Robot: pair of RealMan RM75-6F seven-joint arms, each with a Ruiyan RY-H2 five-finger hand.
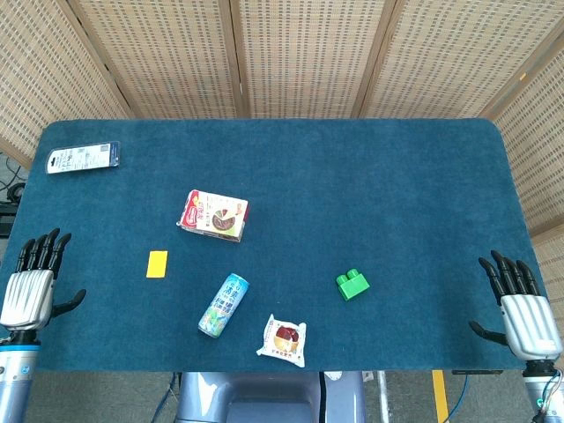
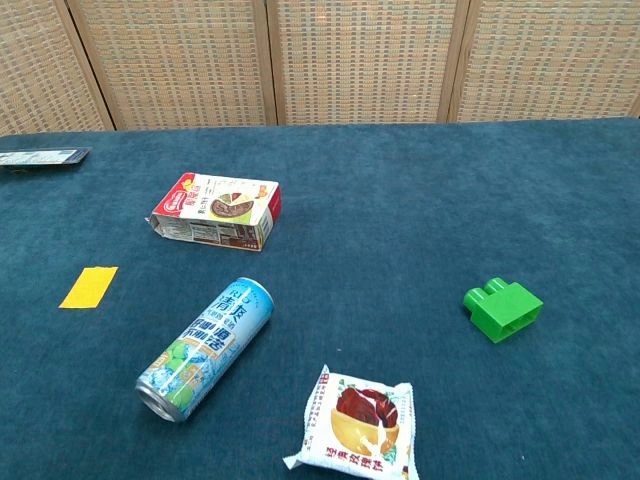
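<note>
My left hand [image 1: 33, 282] hovers at the table's left front corner, fingers spread, holding nothing. My right hand [image 1: 520, 304] is at the right front corner, also spread and empty. Neither hand shows in the chest view. Between them lie a blue drink can [image 1: 223, 305] [image 2: 205, 348] on its side, a white snack packet [image 1: 283, 340] [image 2: 358, 421], a green toy brick [image 1: 352, 285] [image 2: 502, 309], a red-and-white food box [image 1: 212, 214] [image 2: 217, 210] and a yellow tag [image 1: 157, 263] [image 2: 88, 287]. The yellow tag is the item nearest my left hand; the brick is nearest my right.
A flat dark blister pack [image 1: 83, 158] [image 2: 42, 157] lies at the far left corner. The blue cloth-covered table [image 1: 379, 194] is backed by woven folding screens [image 1: 308, 53]. The robot's base [image 1: 264, 401] shows below the front edge.
</note>
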